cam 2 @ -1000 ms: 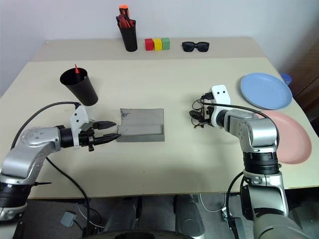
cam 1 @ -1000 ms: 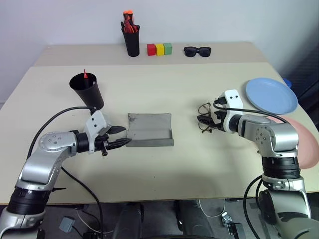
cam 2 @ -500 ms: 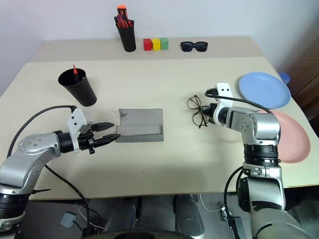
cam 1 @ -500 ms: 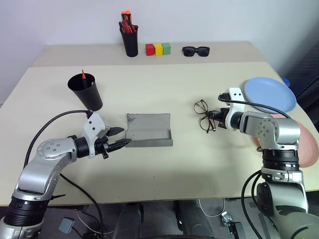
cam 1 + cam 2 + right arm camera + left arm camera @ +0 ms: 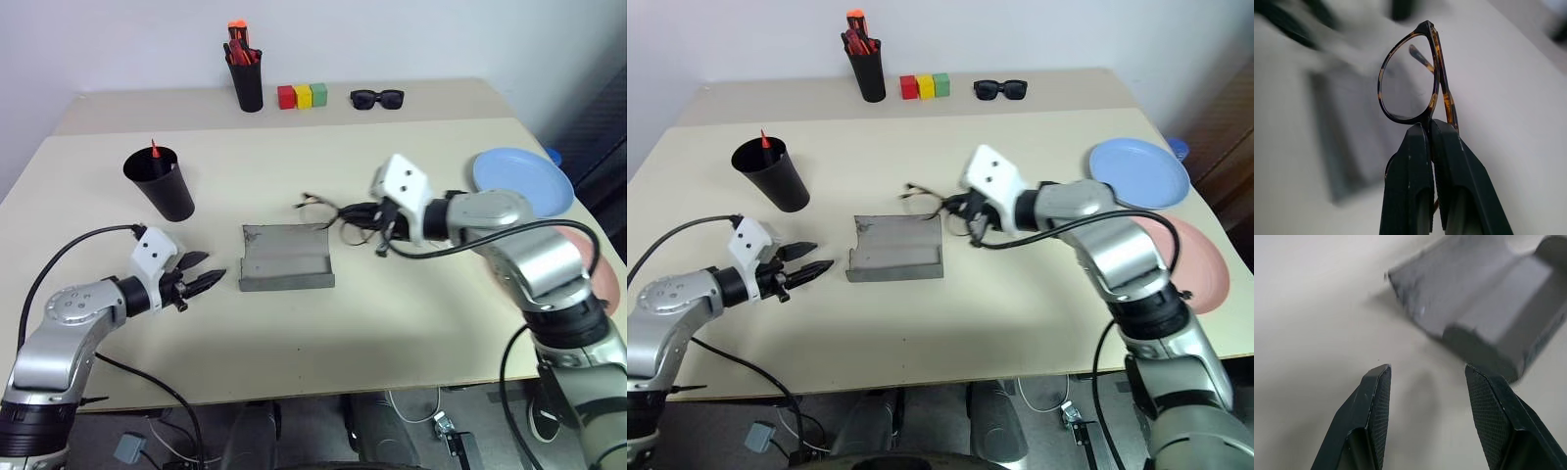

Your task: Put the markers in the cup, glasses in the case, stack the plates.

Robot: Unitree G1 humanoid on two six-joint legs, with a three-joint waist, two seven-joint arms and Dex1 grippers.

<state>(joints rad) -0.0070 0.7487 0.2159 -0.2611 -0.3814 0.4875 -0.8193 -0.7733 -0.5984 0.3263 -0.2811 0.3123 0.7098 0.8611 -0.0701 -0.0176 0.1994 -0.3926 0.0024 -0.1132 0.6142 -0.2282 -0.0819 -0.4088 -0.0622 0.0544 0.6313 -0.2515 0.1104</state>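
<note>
The right hand [image 5: 1431, 128] is pinching the glasses [image 5: 1411, 81], lens upright; the left hand [image 5: 202, 282] is gaping, pointing toward the case [image 5: 286, 257].

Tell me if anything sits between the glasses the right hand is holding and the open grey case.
Nothing visible does. The right hand is shut on the glasses, held above the table just off the case's far right corner. The case lies open and empty, with only bare table around it. The left hand waits off its other side, apart from it.

Bare table [image 5: 392, 313] lies open around the case [image 5: 287, 258]; the left gripper [image 5: 203, 281] sits just beside its left end, the cup [image 5: 163, 183] farther behind.
</note>
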